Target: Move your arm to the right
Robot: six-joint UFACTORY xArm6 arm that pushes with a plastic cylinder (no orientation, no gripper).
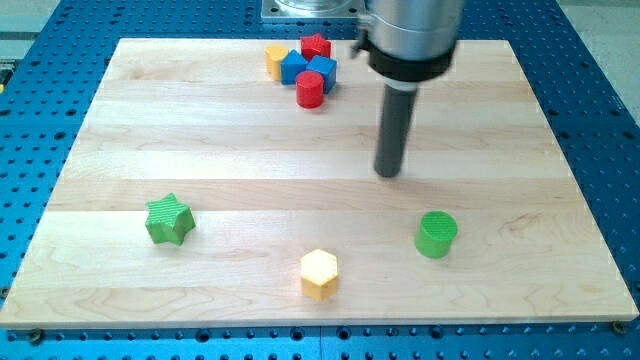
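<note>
No jaws on this rig, so nothing to open or close: my tip sits on the pale wooden surface right of centre, touching no block. Green plastic cylinder near at 5 o'clock, yellow hexagonal block at 7 o'clock, green star block well apart at 8 o'clock; cluster at 11 o'clock is a yellow block, two blue blocks, a red block and a red cylinder. My read: the rightward move is at its start or under way, next is a straight slide toward 3 o'clock, lane looks clear, cylinder sits below it.
</note>
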